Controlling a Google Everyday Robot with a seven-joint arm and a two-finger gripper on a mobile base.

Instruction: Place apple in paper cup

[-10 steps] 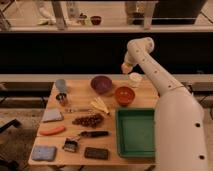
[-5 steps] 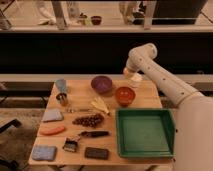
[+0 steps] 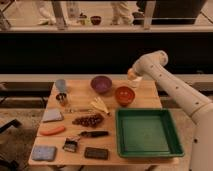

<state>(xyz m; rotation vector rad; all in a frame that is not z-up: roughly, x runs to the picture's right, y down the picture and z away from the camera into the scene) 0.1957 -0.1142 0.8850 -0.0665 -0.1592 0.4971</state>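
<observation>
My gripper (image 3: pixel 132 75) hangs at the far right corner of the wooden table (image 3: pixel 80 92), at the end of the white arm that reaches in from the right. A small yellow-orange apple (image 3: pixel 131 74) shows at its tip. The white paper cup (image 3: pixel 135 83) stands right beneath it, behind the orange-red bowl (image 3: pixel 124 95). I cannot tell how high the apple is relative to the cup's rim, or whether it touches the cup.
A purple bowl (image 3: pixel 101 83) sits left of the cup. A green tray (image 3: pixel 147 132) fills the front right. A blue-grey cup (image 3: pixel 61 85), metal cup (image 3: pixel 62 98), banana (image 3: pixel 100 105), grapes (image 3: pixel 89 120), carrot-like piece (image 3: pixel 52 130) and blue sponge (image 3: pixel 44 152) lie on the left.
The arm has moved a little at about the same height, bringing the gripper over the paper cup. The things on the table have not moved.
</observation>
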